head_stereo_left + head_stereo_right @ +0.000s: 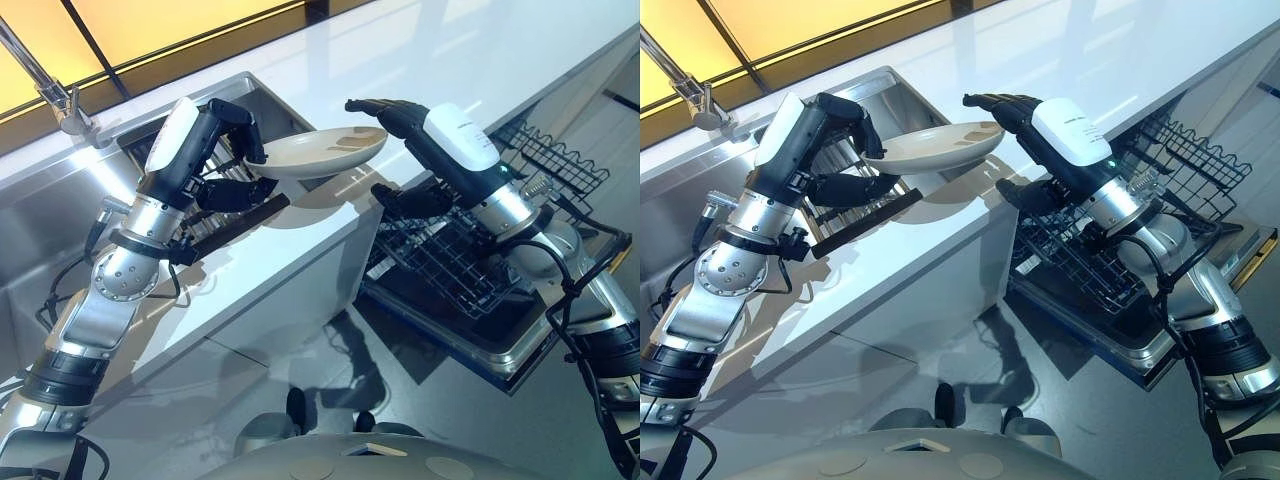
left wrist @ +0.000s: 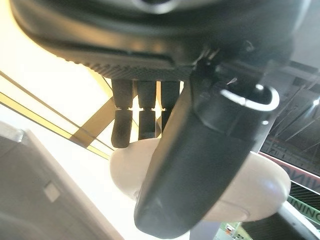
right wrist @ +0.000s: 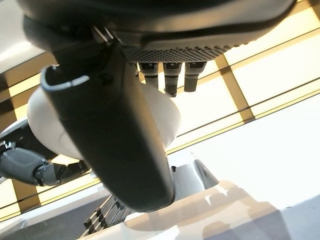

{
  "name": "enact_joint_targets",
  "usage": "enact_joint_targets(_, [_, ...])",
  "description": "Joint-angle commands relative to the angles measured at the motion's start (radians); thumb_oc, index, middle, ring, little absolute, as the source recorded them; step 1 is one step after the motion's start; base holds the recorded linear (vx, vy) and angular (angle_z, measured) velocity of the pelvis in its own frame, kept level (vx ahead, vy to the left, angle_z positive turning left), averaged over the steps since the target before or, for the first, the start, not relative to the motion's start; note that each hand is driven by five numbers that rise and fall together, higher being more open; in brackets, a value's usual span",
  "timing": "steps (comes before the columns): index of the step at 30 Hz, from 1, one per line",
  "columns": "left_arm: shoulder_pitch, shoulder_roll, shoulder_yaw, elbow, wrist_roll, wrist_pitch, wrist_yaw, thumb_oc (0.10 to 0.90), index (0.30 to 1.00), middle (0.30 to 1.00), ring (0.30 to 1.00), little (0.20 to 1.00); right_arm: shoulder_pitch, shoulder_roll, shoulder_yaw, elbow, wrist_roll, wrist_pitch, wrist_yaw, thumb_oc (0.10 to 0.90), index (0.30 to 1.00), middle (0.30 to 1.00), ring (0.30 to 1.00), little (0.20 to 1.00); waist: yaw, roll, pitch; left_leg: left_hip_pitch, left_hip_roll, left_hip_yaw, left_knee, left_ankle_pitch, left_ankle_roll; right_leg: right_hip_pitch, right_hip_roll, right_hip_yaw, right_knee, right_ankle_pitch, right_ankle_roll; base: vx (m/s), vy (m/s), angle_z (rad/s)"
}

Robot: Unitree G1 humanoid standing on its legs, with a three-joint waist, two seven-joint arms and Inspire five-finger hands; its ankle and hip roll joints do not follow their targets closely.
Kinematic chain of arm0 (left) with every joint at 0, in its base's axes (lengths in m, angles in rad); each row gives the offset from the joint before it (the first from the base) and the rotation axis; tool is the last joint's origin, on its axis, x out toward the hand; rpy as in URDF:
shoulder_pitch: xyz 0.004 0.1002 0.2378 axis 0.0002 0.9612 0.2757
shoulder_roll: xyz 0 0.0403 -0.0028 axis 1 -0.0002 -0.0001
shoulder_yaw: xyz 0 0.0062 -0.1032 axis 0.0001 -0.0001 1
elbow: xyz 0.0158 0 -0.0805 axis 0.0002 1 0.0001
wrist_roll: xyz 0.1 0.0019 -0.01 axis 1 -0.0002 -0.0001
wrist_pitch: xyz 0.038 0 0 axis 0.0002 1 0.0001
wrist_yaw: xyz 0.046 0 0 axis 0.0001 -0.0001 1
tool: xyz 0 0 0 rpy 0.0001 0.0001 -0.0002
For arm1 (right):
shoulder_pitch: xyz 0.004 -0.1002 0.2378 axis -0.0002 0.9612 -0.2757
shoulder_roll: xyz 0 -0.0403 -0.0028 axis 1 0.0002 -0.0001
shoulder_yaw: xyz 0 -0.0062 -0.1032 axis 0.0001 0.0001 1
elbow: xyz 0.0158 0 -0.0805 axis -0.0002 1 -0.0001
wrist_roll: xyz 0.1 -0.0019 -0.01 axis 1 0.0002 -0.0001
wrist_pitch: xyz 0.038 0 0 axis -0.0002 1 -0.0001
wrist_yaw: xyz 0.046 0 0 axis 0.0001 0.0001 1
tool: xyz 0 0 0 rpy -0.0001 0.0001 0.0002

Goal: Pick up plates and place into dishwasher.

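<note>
Above the white counter [image 1: 420,90], from the left eye view, we see a cream plate [image 1: 320,152] held in the air: our left hand [image 1: 215,140] clamps its near rim with fingers above and thumb below, while our right hand [image 1: 395,118] hovers open by the far rim. Beside the counter sits the open dishwasher rack [image 1: 450,250], with the sink [image 1: 60,210] to the left. Through the left wrist view, fingers [image 2: 140,117] and thumb pinch the plate. Through the right wrist view, the fingers [image 3: 172,75] stretch above the plate [image 3: 160,115], thumb beneath it.
</note>
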Motion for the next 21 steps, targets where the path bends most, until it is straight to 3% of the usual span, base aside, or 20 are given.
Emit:
enact_joint_targets(1, [-0.16,-0.011,-0.017,-0.089,-0.071,-0.101,0.031,0.1,0.3,0.3,0.3,0.2,-0.168,0.031,0.009,-0.063,0.058,-0.009,-0.015,0.8,0.9,0.9,0.9,0.9,0.013,-0.007,-0.107,0.019,-0.049,0.002,0.039,-0.138,0.009,-0.103,0.047,-0.009,0.157,-0.07,0.051,0.0,0.0,0.0])
enact_joint_targets(10, [-0.166,-0.032,-0.039,-0.105,-0.071,-0.109,0.02,0.1,0.3,0.3,0.3,0.2,-0.18,0.056,0.059,-0.044,0.047,0.03,0.028,0.8,0.9,0.9,0.9,0.9,0.021,-0.009,-0.107,0.018,-0.052,-0.003,0.036,-0.136,0.011,-0.104,0.044,-0.014,0.157,-0.069,0.051,0.0,0.004,0.01])
enact_joint_targets(11, [-0.165,-0.035,-0.042,-0.106,-0.07,-0.11,0.016,0.1,0.3,0.3,0.3,0.2,-0.176,0.059,0.062,-0.045,0.045,0.029,0.028,0.13,0.326,0.326,0.326,0.23,0.021,-0.008,-0.107,0.019,-0.052,-0.004,0.034,-0.135,0.011,-0.104,0.043,-0.015,0.157,-0.068,0.051,0.0,0.012,0.03])
enact_joint_targets(12, [-0.164,-0.037,-0.043,-0.106,-0.067,-0.112,0.014,0.1,0.3,0.3,0.3,0.2,-0.177,0.061,0.065,-0.044,0.044,0.029,0.029,0.1,0.3,0.3,0.3,0.2,0.021,-0.008,-0.107,0.019,-0.052,-0.003,0.034,-0.135,0.011,-0.103,0.043,-0.015,0.157,-0.068,0.051,0.0,0.0,0.0])
enact_joint_targets(21, [-0.162,-0.035,-0.045,-0.105,-0.059,-0.118,0.027,0.1,0.3,0.3,0.3,0.2,-0.172,0.059,0.063,-0.028,0.03,0.023,0.018,0.1,0.3,0.3,0.3,0.2,0.021,-0.009,-0.104,0.02,-0.052,-0.003,0.03,-0.134,0.013,-0.107,0.043,-0.015,0.163,-0.069,0.053,0.0,0.0,0.0])
